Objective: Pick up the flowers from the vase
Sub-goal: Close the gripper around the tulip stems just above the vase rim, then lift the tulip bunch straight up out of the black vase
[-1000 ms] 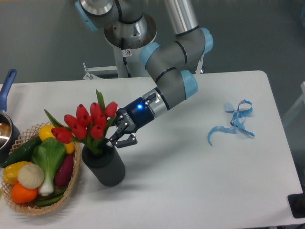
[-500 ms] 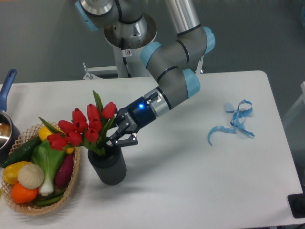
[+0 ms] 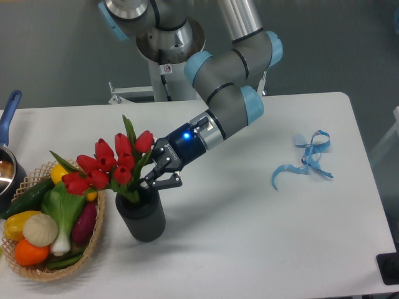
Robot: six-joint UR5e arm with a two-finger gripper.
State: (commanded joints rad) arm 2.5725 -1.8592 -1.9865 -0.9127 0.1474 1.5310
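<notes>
The flowers [image 3: 111,165], red tulip buds with green leaves, stand in the dark ribbed vase [image 3: 141,216] at the left front of the table and lean left over the basket. My gripper [image 3: 149,180] reaches in from the right, just above the vase mouth. Its fingers [image 3: 163,183] converge on the green stems and look shut on them. The lower stems are hidden inside the vase.
A wicker basket [image 3: 92,244] of vegetables sits directly left of the vase, touching or nearly so. A blue-handled pot [image 3: 7,159] is at the far left edge. A curly light-blue ribbon [image 3: 304,159] lies on the right of the white table [image 3: 262,249].
The bunch has tipped to the left over the basket and the vase has shifted slightly right. The arm and gripper have risen a little, still at the stems.
</notes>
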